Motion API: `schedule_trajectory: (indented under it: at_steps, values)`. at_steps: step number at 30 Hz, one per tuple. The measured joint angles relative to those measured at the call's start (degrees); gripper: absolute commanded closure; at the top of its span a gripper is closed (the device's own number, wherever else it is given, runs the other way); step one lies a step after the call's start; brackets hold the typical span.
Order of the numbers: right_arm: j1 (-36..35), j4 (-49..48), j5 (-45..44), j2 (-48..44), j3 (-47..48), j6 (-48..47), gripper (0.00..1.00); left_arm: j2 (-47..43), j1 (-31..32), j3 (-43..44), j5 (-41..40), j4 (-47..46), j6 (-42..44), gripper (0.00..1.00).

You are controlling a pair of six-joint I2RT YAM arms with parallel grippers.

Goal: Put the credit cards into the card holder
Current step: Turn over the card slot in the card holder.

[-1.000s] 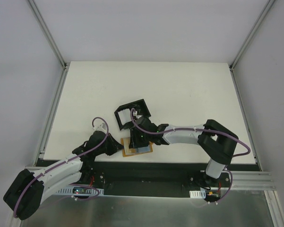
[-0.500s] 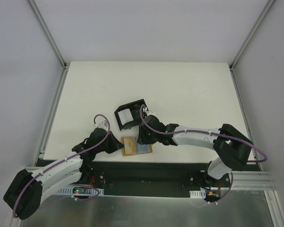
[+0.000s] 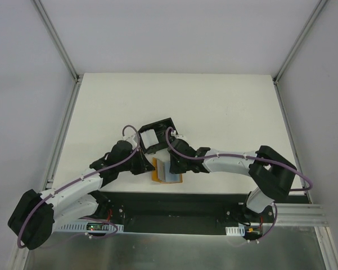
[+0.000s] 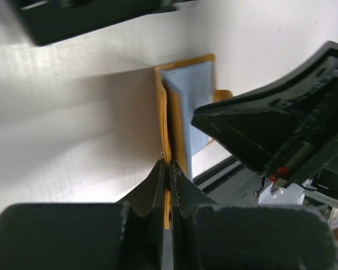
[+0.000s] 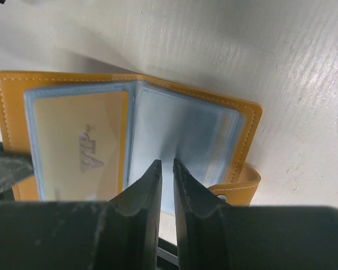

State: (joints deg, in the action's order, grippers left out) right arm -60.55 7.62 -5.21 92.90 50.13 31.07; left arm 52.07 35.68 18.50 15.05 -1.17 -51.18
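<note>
Sitting in the open wallet's (image 5: 4, 112) blue sleeve (image 5: 45, 95), a VIP-marked credit card (image 5: 79, 149). The left fingers (image 4: 152, 191) pinch the wallet's orange cover. The right fingers (image 5: 143, 191) are narrow at a sleeve page, grip unclear. Just behind, a black box (image 3: 156, 135) sits on the counter (image 3: 213, 107).

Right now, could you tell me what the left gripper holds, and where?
The left gripper pinches the wallet by the edge of its orange cover.

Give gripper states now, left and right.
Left gripper: shut on the wallet, pinching its orange cover edge.
Right gripper: jaws nearly together at the blue sleeves; grip cannot be told.
</note>
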Motion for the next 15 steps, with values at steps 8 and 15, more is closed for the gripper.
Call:
schedule_trajectory:
  at_steps: [8, 15]
  values:
    - [0.0, 0.1, -0.3, 0.0, 0.0, 0.2, 0.83, 9.6, 4.9, 7.6, 2.5, -1.7, 2.0, 1.0]
    - [1.1, 3.8, -4.2, -4.5, -0.4, 0.0, 0.71, 4.5, 4.3, 0.7, -1.8, -2.0, -1.0, 1.0]
